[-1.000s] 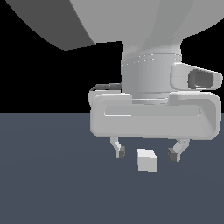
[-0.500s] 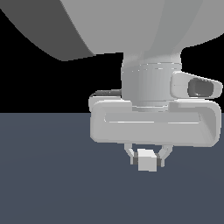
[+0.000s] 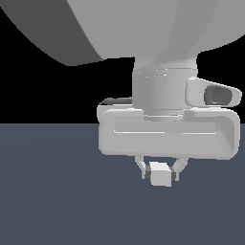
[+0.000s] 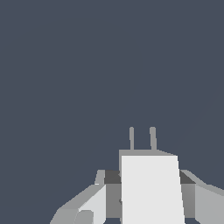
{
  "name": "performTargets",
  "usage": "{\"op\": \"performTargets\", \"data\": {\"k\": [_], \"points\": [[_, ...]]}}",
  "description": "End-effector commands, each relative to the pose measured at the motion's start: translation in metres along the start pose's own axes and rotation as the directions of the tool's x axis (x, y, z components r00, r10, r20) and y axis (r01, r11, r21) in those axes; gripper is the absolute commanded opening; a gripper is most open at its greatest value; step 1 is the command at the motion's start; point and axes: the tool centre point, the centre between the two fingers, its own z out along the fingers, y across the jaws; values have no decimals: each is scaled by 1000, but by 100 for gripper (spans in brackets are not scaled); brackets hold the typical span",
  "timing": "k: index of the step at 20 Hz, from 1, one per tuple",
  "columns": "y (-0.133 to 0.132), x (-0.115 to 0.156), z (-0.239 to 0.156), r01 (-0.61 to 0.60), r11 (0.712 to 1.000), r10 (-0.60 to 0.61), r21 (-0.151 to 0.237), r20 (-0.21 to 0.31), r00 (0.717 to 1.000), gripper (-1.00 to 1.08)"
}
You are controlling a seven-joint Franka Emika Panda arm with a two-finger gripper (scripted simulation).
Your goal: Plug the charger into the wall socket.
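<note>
I'm gripping the small plain white cube-like charger between my jaws, which are pinched in narrow with a finger pressing each flank of the block. The wrist view is showing the charger filling the gap between my fingers, with its two thin grey prongs sticking out ahead of me over the dark grey-blue bench. I'm not seeing the wall socket anywhere, so I'm carrying blind for now. Here's what's worrying me: the block is smooth and my hold is only on its sides, so any quick swing could be twisting it in my grip and skewing those prongs. If they're arriving tilted or off-centre, I'm judging they'd be jamming against the plate and shoving the charger back through my fingers rather than seating.
</note>
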Motion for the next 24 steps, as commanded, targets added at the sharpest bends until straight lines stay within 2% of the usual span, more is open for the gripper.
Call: {"op": "performTargets", "data": {"k": [1, 6, 11, 18, 24], "points": [[-2, 4, -2, 10, 1000, -10, 2, -1, 1000, -100], [-10, 22, -11, 53, 999, -53, 10, -2, 999, -100], [-25, 50, -26, 126, 992, -126, 24, -3, 992, -100], [-55, 94, -49, 245, 968, -245, 49, -8, 970, -100], [-73, 115, -61, 304, 951, -304, 63, -11, 953, -100]]}}
